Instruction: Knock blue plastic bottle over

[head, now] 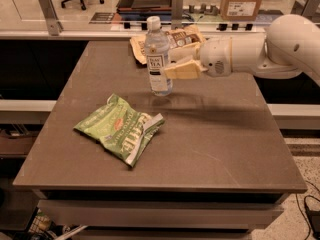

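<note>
Green snack bag (120, 134) flat on brown table (225, 149) (front-left); brown snack bag (186, 35) at far edge; cardboard box (242, 1) beyond.

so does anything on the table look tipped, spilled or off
Only the blue plastic bottle: it seems to lean slightly left in the view, with the claw against its side. Its cap is on and nothing is spilled. The green snack bag lies flat.

Brown bag (186, 34) partly behind tool (174, 63), bottle (158, 59)
</note>
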Motion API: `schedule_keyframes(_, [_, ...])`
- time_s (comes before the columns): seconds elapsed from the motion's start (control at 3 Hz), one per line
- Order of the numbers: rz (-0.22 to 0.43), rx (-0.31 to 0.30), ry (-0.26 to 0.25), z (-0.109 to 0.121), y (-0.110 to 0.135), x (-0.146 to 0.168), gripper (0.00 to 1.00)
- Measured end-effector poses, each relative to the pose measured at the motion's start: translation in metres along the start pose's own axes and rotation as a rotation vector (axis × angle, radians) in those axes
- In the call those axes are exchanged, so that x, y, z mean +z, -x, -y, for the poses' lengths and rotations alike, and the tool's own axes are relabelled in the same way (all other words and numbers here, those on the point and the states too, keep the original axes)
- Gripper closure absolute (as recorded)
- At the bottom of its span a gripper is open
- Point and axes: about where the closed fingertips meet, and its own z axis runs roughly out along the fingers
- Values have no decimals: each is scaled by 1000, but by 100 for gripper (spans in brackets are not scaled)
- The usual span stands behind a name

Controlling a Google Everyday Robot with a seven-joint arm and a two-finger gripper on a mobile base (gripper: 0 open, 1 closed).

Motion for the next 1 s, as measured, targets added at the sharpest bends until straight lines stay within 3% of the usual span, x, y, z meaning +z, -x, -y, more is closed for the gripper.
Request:
schedule_keyframes(0.67, [-196,34,-50,8,17,-25,100])
schedule_keyframes(1.0, [-351,65,-65,15,21,-30,100])
